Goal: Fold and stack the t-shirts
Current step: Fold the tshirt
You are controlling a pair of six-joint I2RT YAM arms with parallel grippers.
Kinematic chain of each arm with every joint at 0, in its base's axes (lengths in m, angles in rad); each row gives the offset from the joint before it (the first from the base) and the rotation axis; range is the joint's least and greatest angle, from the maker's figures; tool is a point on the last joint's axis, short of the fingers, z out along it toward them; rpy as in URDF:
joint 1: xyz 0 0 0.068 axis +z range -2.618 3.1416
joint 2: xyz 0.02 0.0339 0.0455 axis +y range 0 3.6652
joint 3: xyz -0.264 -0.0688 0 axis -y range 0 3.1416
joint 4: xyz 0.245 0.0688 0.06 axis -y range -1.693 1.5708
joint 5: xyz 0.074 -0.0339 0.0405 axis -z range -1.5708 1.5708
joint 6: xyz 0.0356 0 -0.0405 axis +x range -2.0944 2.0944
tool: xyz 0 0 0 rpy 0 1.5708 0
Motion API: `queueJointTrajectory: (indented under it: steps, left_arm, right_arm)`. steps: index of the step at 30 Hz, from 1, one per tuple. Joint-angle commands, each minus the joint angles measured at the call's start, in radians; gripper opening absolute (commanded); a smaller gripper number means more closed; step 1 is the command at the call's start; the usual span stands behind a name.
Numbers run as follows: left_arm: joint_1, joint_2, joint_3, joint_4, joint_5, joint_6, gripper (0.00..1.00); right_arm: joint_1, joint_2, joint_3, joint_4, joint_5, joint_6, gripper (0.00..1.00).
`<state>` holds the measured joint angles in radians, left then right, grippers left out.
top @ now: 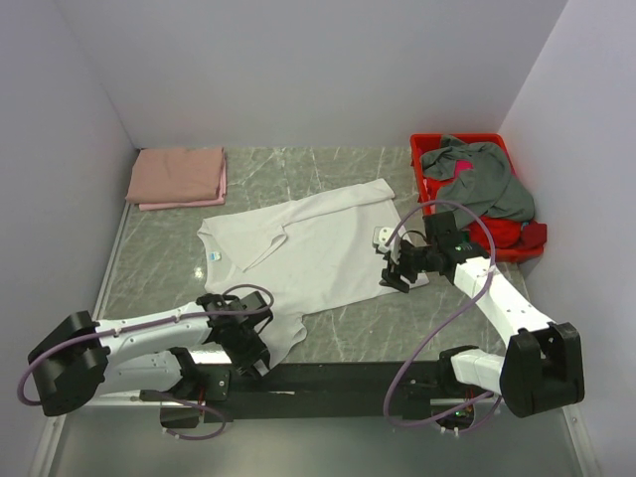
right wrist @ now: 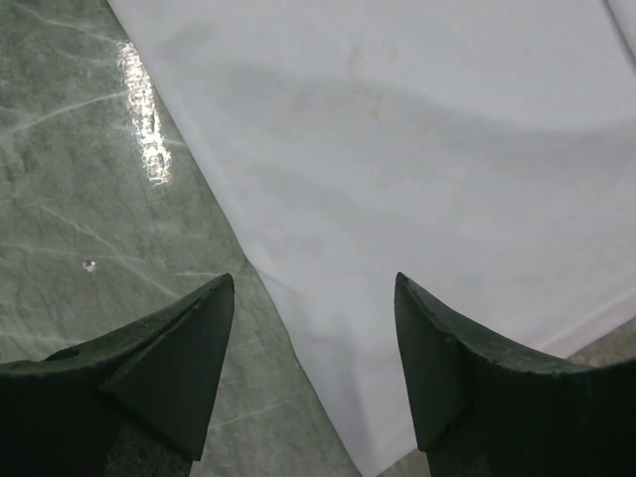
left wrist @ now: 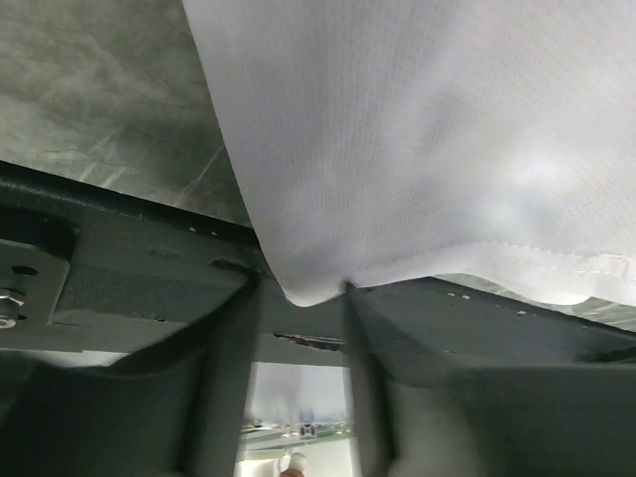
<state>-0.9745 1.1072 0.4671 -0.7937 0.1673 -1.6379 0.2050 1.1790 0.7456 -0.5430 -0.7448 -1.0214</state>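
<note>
A white t-shirt lies spread flat mid-table, its small blue neck label toward the left. My left gripper is at the shirt's near left corner by the table's front edge. In the left wrist view that gripper has blurred fingers standing apart, and the white t-shirt's corner dips between their tips. My right gripper hovers open over the shirt's right edge. In the right wrist view the gripper straddles the white t-shirt's edge, holding nothing. A folded salmon-pink t-shirt rests at the back left.
A red bin at the back right holds a grey t-shirt and a red one spilling over its rim. A black rail runs along the near edge by the arm bases. Walls close in on the left, back and right.
</note>
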Motion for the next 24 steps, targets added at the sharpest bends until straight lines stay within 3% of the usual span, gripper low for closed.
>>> queueJointTrajectory:
  steps: [1, 3, 4, 8, 9, 11, 12, 15, 18, 24]
  left_arm:
    - [-0.006, 0.028, 0.011, 0.065, -0.043, -0.022, 0.39]
    - [-0.006, 0.037, 0.008, 0.070, -0.043, -0.016, 0.28]
    - [-0.006, 0.039, 0.008, 0.073, -0.046, -0.014, 0.15]
    - [-0.006, 0.016, 0.031, 0.048, -0.055, 0.016, 0.03]
    - [-0.006, -0.006, 0.041, 0.018, -0.063, 0.024, 0.00]
    - [-0.006, -0.044, 0.074, -0.009, -0.092, 0.030, 0.01]
    - [-0.006, -0.055, 0.083, -0.019, -0.100, 0.030, 0.01]
    - [-0.004, -0.081, 0.102, -0.027, -0.109, 0.039, 0.00]
    - [-0.004, -0.092, 0.113, -0.033, -0.115, 0.050, 0.00]
    - [-0.003, -0.124, 0.107, -0.029, -0.123, 0.055, 0.00]
  right_arm:
    - [-0.006, -0.016, -0.003, 0.021, -0.005, 0.015, 0.72]
    - [-0.006, -0.015, -0.002, 0.018, -0.013, 0.017, 0.72]
    - [-0.007, -0.015, 0.000, 0.017, -0.011, 0.017, 0.72]
    - [-0.009, -0.024, 0.009, -0.053, 0.002, -0.041, 0.72]
    - [-0.010, -0.025, 0.012, -0.081, 0.008, -0.125, 0.72]
    - [-0.038, -0.019, 0.015, -0.189, 0.036, -0.268, 0.73]
    - [-0.059, -0.012, 0.015, -0.224, 0.077, -0.443, 0.73]
    - [-0.151, 0.077, 0.062, -0.300, 0.191, -0.662, 0.70]
    - [-0.249, 0.189, 0.154, -0.394, 0.202, -0.783, 0.66]
    - [-0.305, 0.303, 0.204, -0.442, 0.220, -0.882, 0.65]
